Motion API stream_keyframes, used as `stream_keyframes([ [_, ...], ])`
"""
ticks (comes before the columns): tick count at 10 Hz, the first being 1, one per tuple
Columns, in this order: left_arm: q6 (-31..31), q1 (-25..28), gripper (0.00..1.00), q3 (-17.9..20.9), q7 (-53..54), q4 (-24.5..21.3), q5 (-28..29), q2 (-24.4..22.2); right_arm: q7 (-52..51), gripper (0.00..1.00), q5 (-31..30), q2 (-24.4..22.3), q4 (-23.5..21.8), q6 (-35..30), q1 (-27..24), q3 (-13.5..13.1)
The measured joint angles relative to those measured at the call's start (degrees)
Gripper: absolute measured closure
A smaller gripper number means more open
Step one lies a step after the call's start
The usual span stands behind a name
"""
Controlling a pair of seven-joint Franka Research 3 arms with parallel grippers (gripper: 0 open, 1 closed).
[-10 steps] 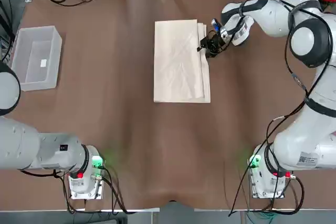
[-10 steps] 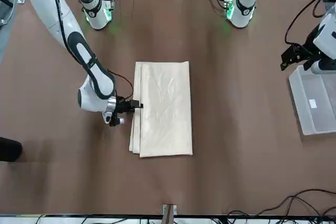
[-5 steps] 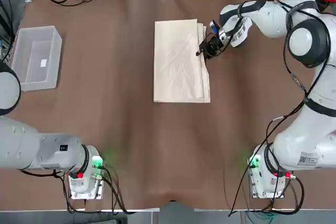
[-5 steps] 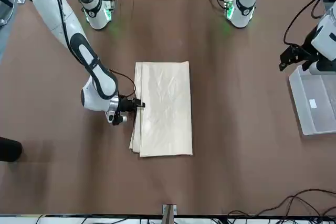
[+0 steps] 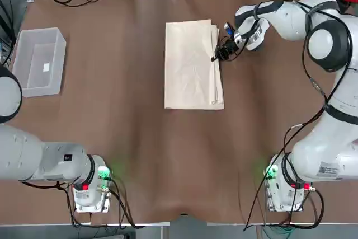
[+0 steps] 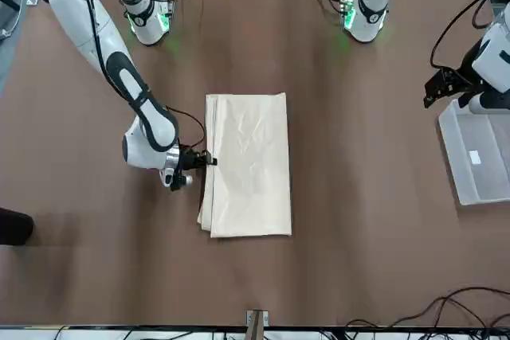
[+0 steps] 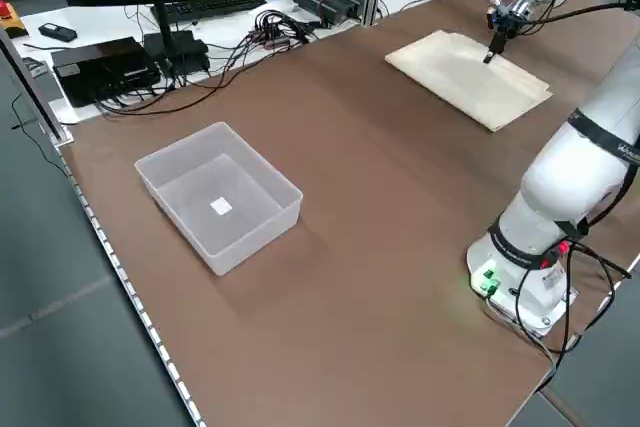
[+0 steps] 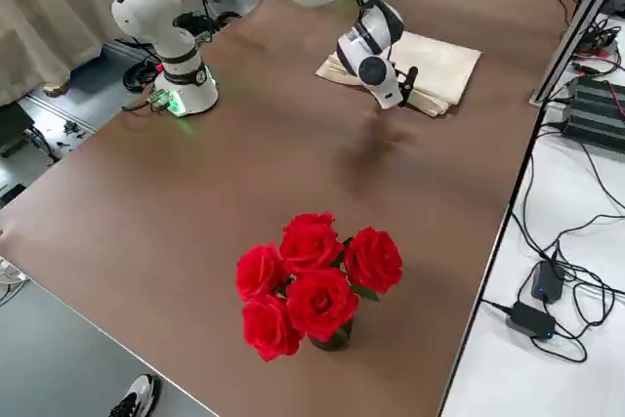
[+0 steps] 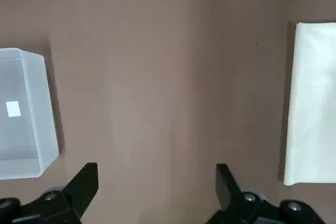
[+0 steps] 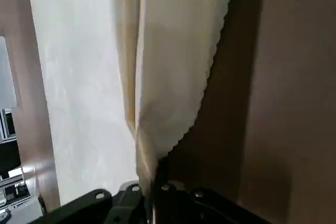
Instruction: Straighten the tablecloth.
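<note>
Right gripper (image 5: 215, 57) had its fingers pinched shut on the tablecloth (image 5: 193, 64), biting a top layer along the long edge that faced its own arm. That cloth lay folded in the middle of the far half of the table (image 5: 128, 138), its long axis running away from the robot. From the claw, the bulk of the cloth spread toward the plastic box (image 5: 38, 61), so unfolding likely meant pulling away from it. Left gripper (image 9: 155, 192) hung wide open near the box, well apart from the cloth.
</note>
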Motion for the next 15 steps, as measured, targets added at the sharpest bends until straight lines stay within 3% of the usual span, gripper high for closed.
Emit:
stream_keyframes([
  [3, 0.0, 0.0, 0.01, 0.0, 0.0, 0.0, 0.0, 0.0, -0.6, 0.96, 0.0, -4.7, -2.4, -2.2, -3.2, -0.1],
  [5, 0.0, -0.1, 0.01, -0.1, 0.0, 0.0, 0.0, 0.0, -5.4, 0.96, 0.0, -7.0, -4.5, -5.4, -8.2, -0.3],
  [7, 0.0, -0.2, 0.01, -0.1, 0.0, 0.0, 0.0, 0.0, -12.8, 0.96, 0.0, -7.5, -6.2, -8.6, -15.1, -0.6],
  [10, 0.0, -0.3, 0.01, -0.2, 0.0, 0.0, 0.0, 0.0, -22.0, 0.96, -0.4, -7.5, -7.7, -9.1, -21.2, -0.9],
  [12, 0.0, -0.3, 0.01, -0.2, 0.0, 0.0, 0.0, 0.0, -25.6, 0.96, -4.9, -7.6, -7.5, -11.1, -24.5, -2.8],
  [15, 0.0, -0.3, 0.01, -0.2, 0.0, -0.1, 0.0, 0.1, -26.7, 0.96, -12.6, -8.0, -2.9, -20.7, -27.0, -8.6],
])
